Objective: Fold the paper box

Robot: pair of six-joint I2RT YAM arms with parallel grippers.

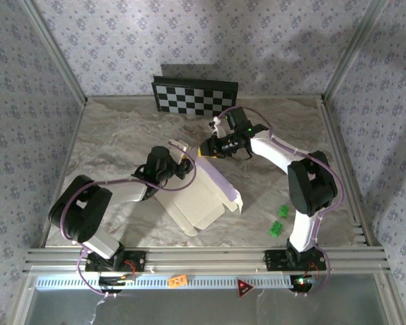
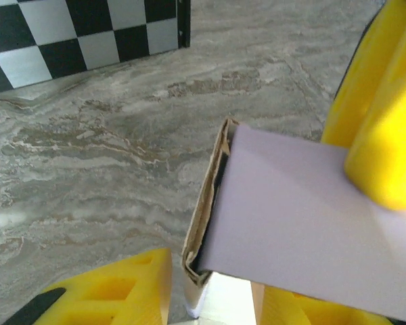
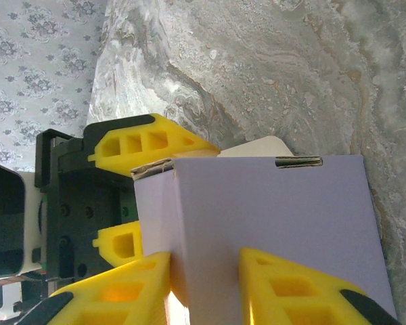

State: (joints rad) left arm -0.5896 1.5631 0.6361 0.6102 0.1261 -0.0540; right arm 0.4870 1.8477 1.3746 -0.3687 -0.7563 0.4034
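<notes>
As right claw [image 3: 204, 281] pinches | paper box [image 3: 277, 223]: smooth lavender card; square-cornered

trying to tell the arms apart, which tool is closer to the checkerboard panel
The right tool, at the paper box's far edge. The left tool sits beside it, lower in the top view, so farther from the checkerboard panel.

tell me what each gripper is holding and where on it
Both appear to hold the paper box at its far end: left gripper straddles a folded side wall's edge, right gripper its lavender face.
</notes>
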